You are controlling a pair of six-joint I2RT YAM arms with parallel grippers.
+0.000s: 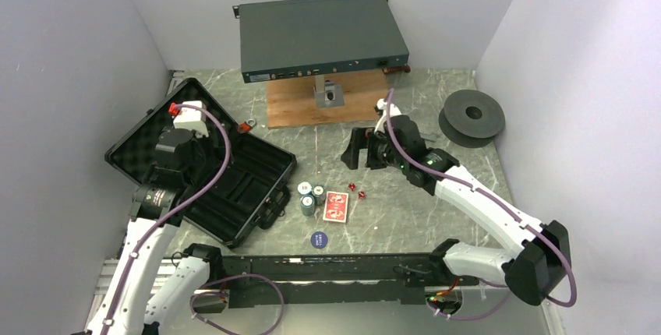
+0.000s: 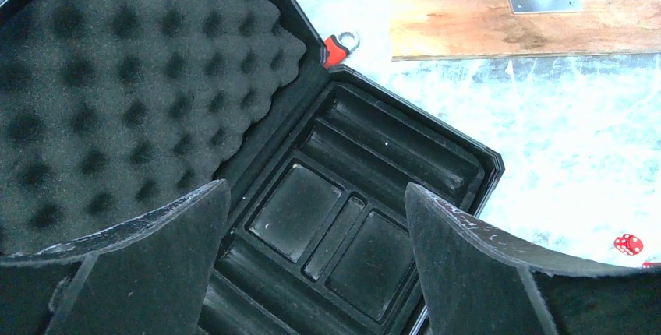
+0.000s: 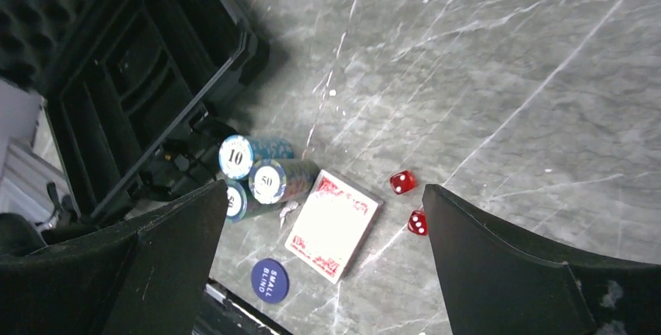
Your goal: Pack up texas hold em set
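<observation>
Briefcase (image 1: 243,181) — egg-crate foam (image 2: 117,78); 2 cubic dice (image 3: 403,182).

At left, briefcase (image 1: 249,171); just right of it, chip stacks (image 1: 310,197), then card deck (image 1: 336,207), dice (image 1: 351,188) beyond; disc (image 1: 319,239) nearer the arms; rack box (image 1: 319,35) far behind, spool (image 1: 471,117) at right

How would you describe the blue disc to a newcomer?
Start at the open black briefcase on the left of the table. Off its right edge lie teal-and-white chip stacks and a red-backed card deck. The blue disc lies flat just past them toward the near edge, the only dark blue round piece, printed SMALL BLIND.
</observation>
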